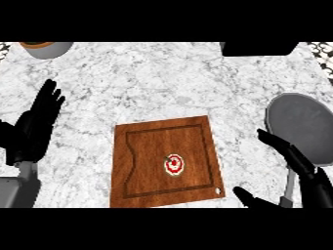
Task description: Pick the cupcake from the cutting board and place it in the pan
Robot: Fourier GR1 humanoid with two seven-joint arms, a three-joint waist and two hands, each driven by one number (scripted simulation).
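One cupcake (174, 164) sits on wooden cutting board (165, 163), untouched. Pan (306, 128) just right of board. Right hand (299, 168) open over what appears to be pan handle; left hand (35, 124) open, resting left.

Grey bowl (46, 49) with orange inside at far-left counter (161, 78) edge; black object (259, 48) far right.
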